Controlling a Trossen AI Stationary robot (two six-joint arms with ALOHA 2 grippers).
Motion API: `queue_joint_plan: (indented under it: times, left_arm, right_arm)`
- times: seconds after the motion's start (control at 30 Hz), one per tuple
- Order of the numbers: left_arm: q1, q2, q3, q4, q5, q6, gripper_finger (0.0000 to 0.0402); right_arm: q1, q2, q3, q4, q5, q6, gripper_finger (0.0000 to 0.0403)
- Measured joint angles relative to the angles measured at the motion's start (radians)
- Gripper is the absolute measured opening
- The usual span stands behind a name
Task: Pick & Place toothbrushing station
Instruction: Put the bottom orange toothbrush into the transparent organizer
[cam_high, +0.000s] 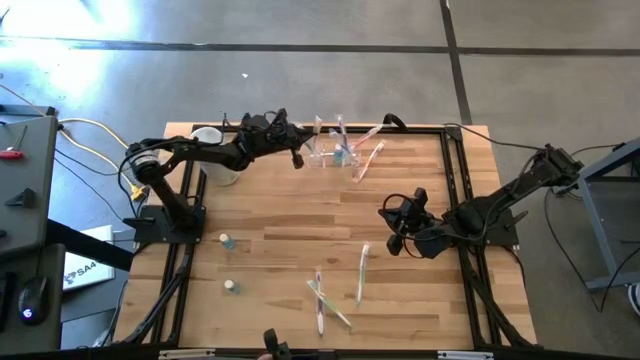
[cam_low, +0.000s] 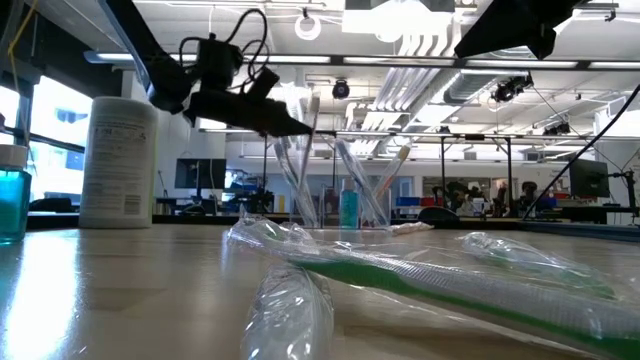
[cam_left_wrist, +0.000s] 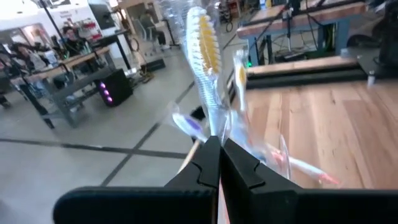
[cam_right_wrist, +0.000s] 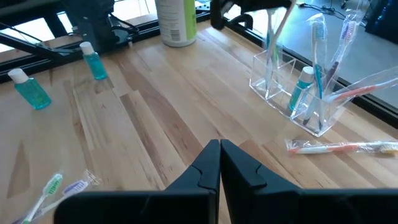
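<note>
Just beside the toothbrushing station (cam_high: 333, 155) hovers the closed left gripper (cam_high: 297, 160).

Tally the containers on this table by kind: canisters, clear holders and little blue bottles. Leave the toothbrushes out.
White canister: 1
Clear toothbrush holder: 1
Small blue bottles: 3, with two standing on the wood and one inside the holder
Total: 5

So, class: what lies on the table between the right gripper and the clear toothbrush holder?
Bare wood, in the high view: right gripper, shut, then holder. One wrapped toothbrush lies beside the holder, off that line.
</note>
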Motion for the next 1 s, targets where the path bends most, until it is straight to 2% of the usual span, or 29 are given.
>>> queue_joint_plan:
  times: [0.23, 0.77, 1.0]
  left_arm:
    - [0.0, 0.098, 0.0, 0.095, 0.005, -0.045, 0.0]
    - [0.0, 0.116, 0.001, 0.058, 0.036, -0.117, 0.0]
    - [0.0, 0.116, 0.001, 0.042, 0.036, -0.11, 0.0034]
  right_arm:
    - [0.0, 0.0, 0.0, 0.0, 0.0, 0.0, 0.0003]
    - [0.0, 0.0, 0.0, 0.0, 0.0, -0.017, 0.0004]
    - [0.0, 0.0, 0.0, 0.0, -0.001, -0.018, 0.0004]
